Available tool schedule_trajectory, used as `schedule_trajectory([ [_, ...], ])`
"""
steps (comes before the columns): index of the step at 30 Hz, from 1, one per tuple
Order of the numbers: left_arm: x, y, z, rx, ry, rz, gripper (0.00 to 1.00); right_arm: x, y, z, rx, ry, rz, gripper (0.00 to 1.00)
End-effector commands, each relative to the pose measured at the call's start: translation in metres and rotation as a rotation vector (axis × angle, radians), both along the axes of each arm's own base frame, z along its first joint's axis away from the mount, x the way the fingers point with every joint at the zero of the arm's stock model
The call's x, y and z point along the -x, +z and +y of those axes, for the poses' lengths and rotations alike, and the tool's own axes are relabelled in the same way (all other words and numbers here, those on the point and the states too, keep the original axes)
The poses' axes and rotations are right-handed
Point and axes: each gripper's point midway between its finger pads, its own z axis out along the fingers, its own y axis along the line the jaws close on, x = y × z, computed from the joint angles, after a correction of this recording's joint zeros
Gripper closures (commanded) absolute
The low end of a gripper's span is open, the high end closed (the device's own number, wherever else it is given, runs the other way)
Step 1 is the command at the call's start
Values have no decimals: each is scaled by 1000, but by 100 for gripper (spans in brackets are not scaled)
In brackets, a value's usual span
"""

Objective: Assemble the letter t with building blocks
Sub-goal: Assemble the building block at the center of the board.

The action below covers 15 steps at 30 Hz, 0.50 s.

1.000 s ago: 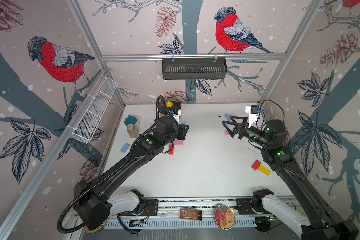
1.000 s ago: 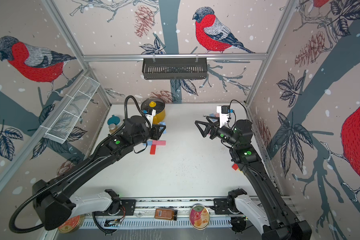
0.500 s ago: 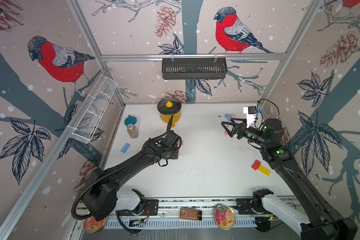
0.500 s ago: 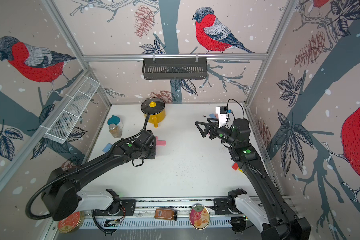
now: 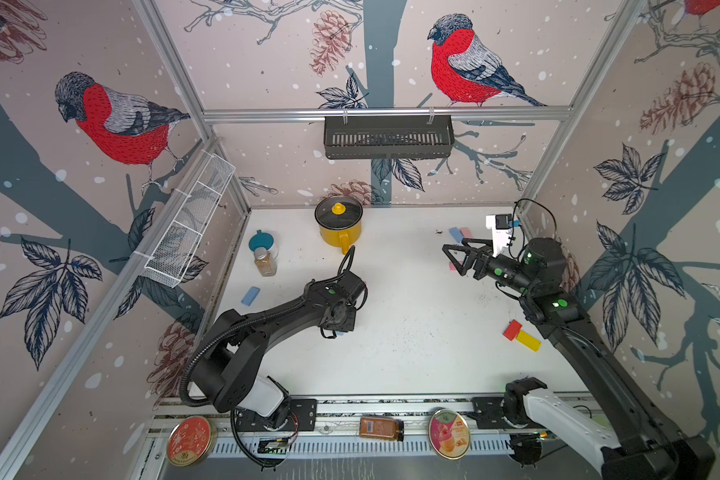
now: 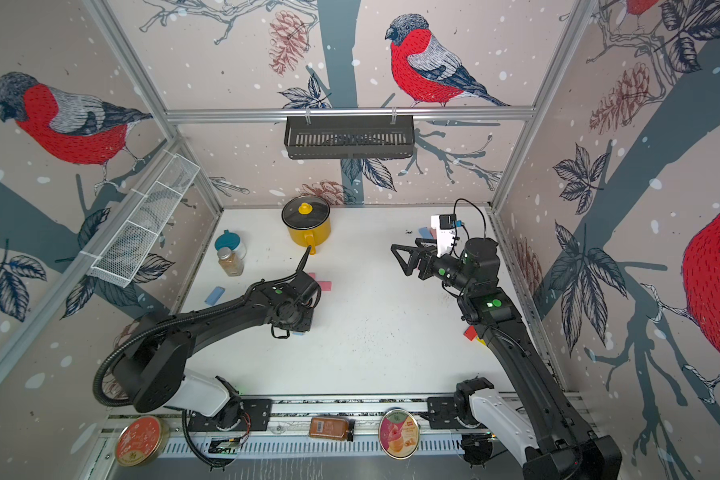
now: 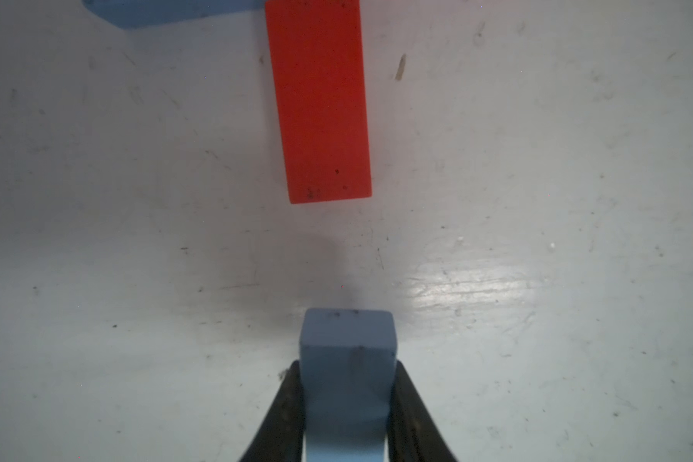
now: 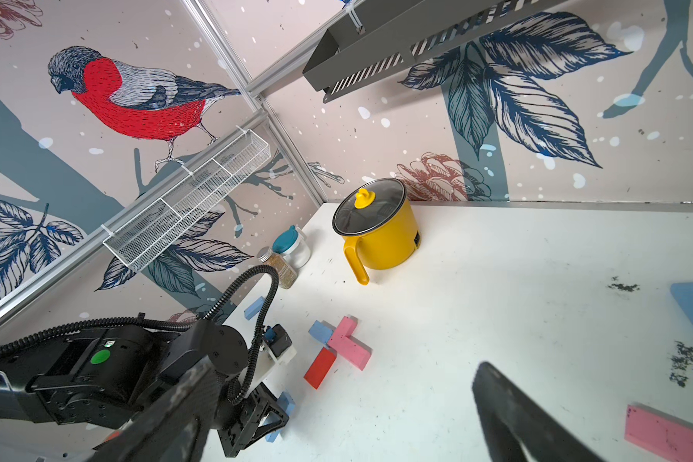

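Since a second ago the left gripper [image 7: 347,370] has drawn back from the yellow pot [image 5: 338,226] toward the near middle of the table [image 5: 412,357], likely lining up the stem's next piece. Its fingers [image 7: 285,408] pinch a light blue block [image 7: 347,334] on both sides, its end facing the red block [image 7: 321,104] with a gap between. The right gripper [image 5: 453,259] hangs wide open, empty, far right.

Bright, even light — glare on the table [image 7: 469,288] (wrist close-up seemingly soft).
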Motion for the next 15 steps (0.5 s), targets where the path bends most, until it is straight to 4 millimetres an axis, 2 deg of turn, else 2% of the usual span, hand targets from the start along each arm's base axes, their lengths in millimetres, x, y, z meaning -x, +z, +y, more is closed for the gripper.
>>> schedule_trajectory([
  [1,-2,-8,4,-25,17,14,100,0,5,-1,12,-5,-38,0],
  [10,-12,-18,10,-21,57,48,100,2,6,-4,21,-20,-53,0],
  [15,-15,-22,5,3,50,66,100,0,5,-5,30,-32,-53,1],
])
